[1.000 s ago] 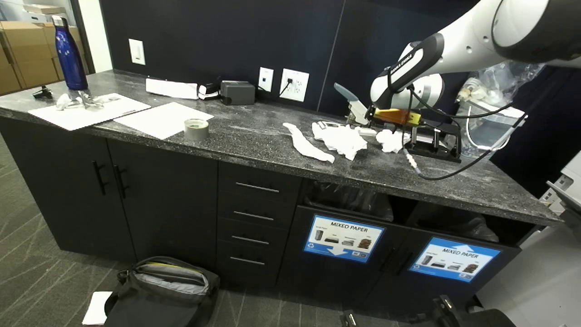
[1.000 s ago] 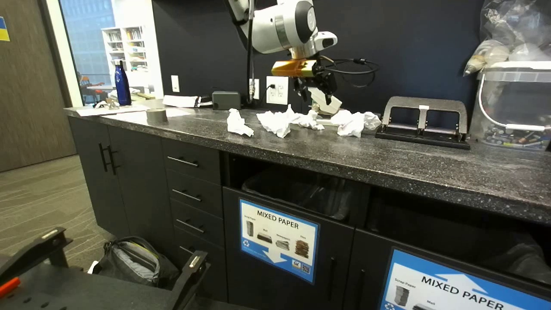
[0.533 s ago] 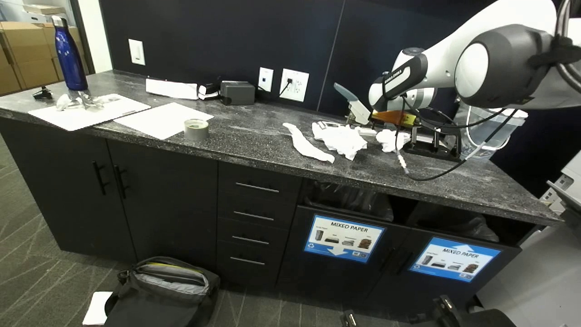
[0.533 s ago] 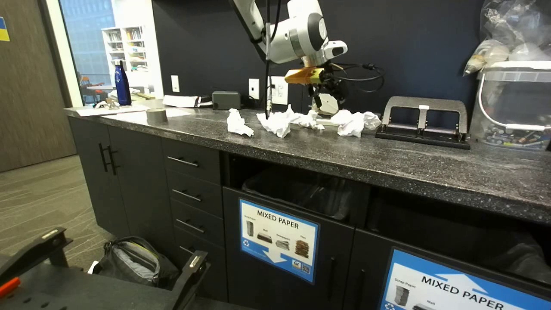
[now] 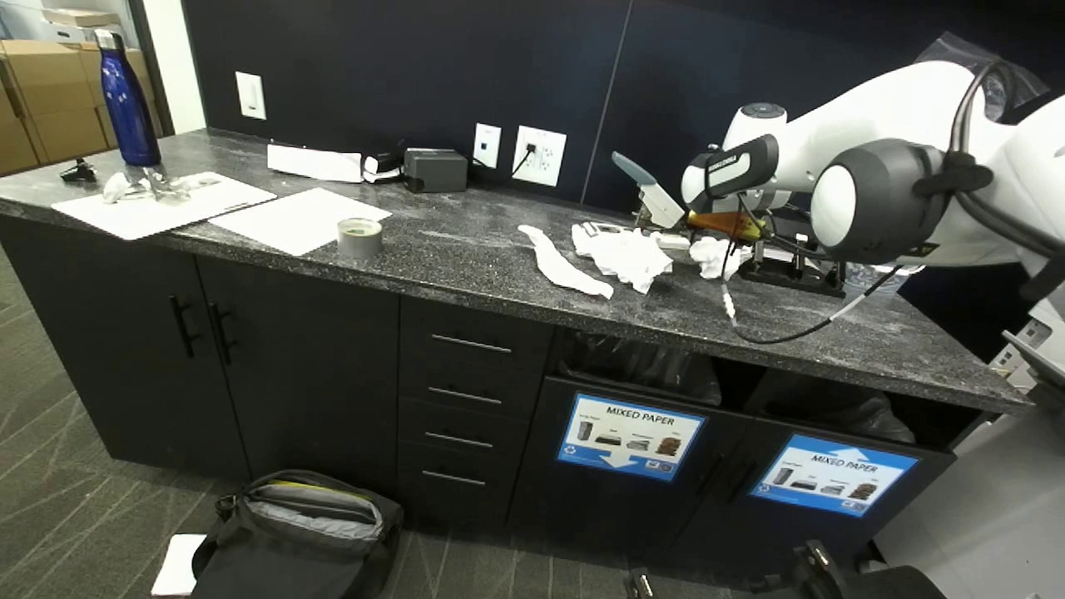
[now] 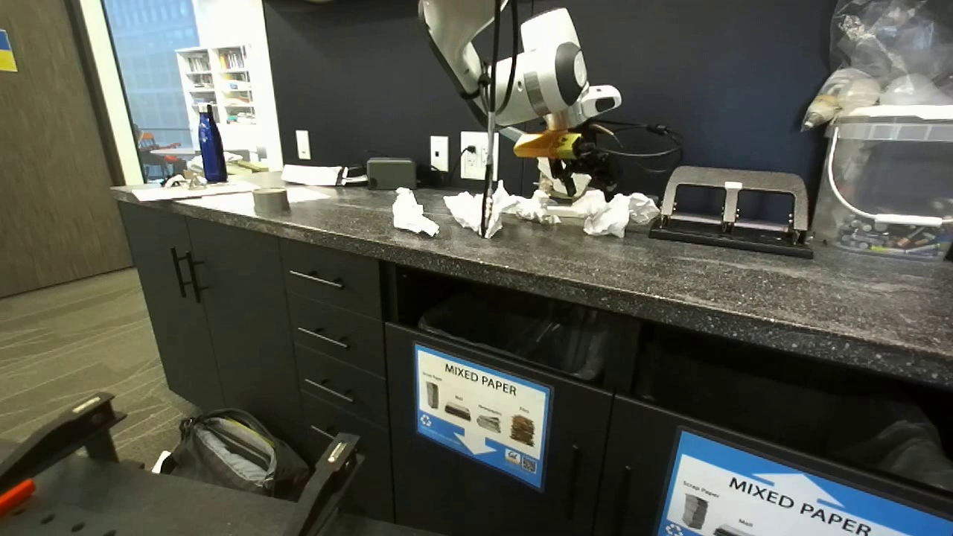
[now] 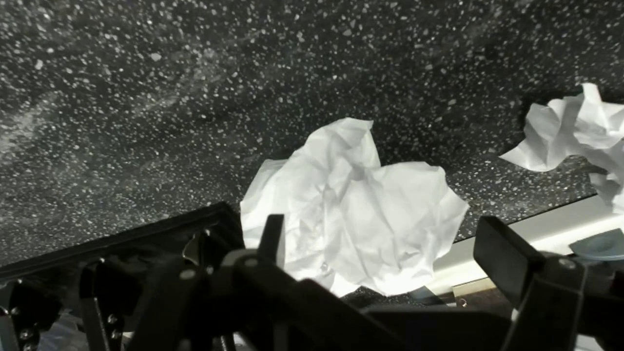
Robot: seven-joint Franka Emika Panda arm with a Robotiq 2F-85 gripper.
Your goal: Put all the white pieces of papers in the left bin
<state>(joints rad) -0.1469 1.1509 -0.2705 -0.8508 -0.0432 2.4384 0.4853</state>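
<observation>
Currently, claw [image 7: 382, 235] spread; in wrist view, crumpled white paper [image 7: 351, 204] shows in its gap, reaching toward 12 o'clock; another scrap [image 7: 592, 129], apart, at 2 o'clock.

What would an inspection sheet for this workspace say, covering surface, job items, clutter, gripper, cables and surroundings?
Surface: dark speckled countertop.
Job's things: crumpled white papers on the countertop; left bin below, bearing a MIXED PAPER sign.
Clutter: three-hole punch, tape roll, blue bottle, all on the countertop.
Gripper: open over one of the papers; contact cannot be told.
Cables: black cable loops down from the Panda arm.
Surroundings: open dark bag on the carpeted floor.
</observation>
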